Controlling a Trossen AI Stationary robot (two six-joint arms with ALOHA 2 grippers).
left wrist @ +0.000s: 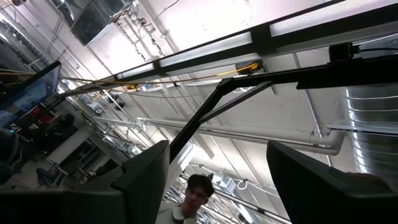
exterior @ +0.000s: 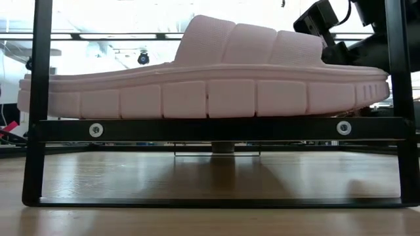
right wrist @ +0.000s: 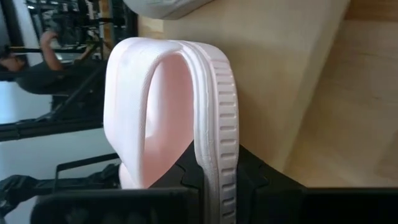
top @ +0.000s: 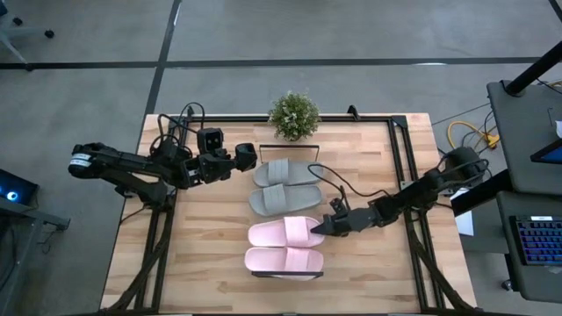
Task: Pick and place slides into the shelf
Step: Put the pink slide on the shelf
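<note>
High view gives you the whole layout: four slides lie in a column down the middle of the table [top: 202, 263], all resting on the shelf [top: 287, 275], whose black end frame peeks out at the 6 o'clock end. Taking the column's middle as the dial centre, the two grey slides [top: 285, 172] [top: 283, 201] sit toward 12 o'clock, side by side and touching. The two pink ones sit toward 6 o'clock: the upper pink slide [top: 283, 232] just beside the lower grey one, the lower pink slide [top: 283, 260] last in line.

Your right gripper [top: 318, 229] comes in from 3 o'clock and meets the upper pink slide at its end. In the right wrist view you see the pincer narrow and clamped on that slide's ribbed sole edge [right wrist: 214, 124], one dark finger on each side of it.

Your left gripper [top: 245, 158] waits at about 10 o'clock, just beside the top grey slide but not touching it. Its fingers [left wrist: 146, 177] stand wide with nothing between them, pointed up at the ceiling, where a person shows between them.

A potted plant [top: 293, 115] stands at 12 o'clock on the table's far edge.

Low view shows you the nearest pink slide sitting flat on the shelf's black frame.

You will find no readable brand, label or writing on any slide or on the shelf.
</note>
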